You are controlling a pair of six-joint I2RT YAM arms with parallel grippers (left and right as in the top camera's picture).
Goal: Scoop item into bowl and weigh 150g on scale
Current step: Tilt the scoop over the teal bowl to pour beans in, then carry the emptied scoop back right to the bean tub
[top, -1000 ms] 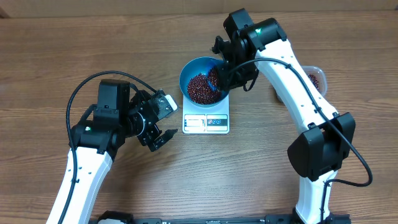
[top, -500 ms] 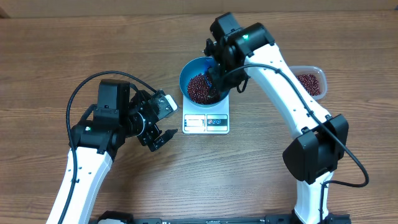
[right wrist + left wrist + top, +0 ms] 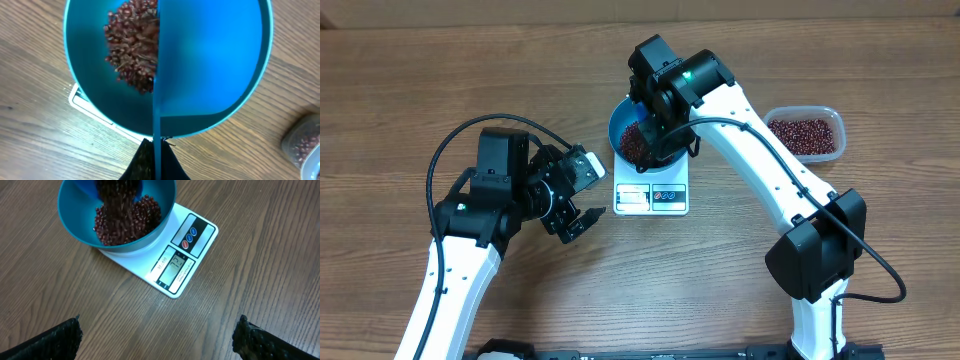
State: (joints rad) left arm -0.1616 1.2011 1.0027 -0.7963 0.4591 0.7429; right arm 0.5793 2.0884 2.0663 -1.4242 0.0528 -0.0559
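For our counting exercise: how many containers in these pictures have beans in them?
3: the teal bowl on the scale; the clear tub to its right; the blue scoop tipping beans into the bowl. No others appear.

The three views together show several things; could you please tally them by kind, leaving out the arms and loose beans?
Bowl: 1
Scale: 1
Clear tub: 1
Scoop: 1
Total: 4

Overhead cam looks straight down on whole table [image 3: 420, 80]; wrist cams sit close, both sharing bowl [image 3: 75, 215] & scale [image 3: 200, 245].
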